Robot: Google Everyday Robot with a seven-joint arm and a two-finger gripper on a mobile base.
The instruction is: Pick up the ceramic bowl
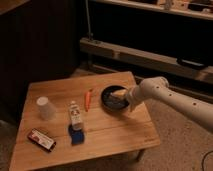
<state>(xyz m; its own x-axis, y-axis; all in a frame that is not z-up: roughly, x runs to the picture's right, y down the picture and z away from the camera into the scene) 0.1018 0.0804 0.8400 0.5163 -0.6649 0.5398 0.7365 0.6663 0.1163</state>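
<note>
Bowl (110,101), black and glossy, sits on the right rear part of the wooden tabletop (115,132). A white arm (170,97) reaches in from the right. Its tool (121,94) is at the bowl's right rim, over the inside; I cannot tell whether it is clenched or released. A carrot (88,99) lies just left of the bowl. Further left stand a bottle (75,114) and an upturned white cup (45,107). A blue object (76,135) and a red packet (41,140) lie nearer the front.
</note>
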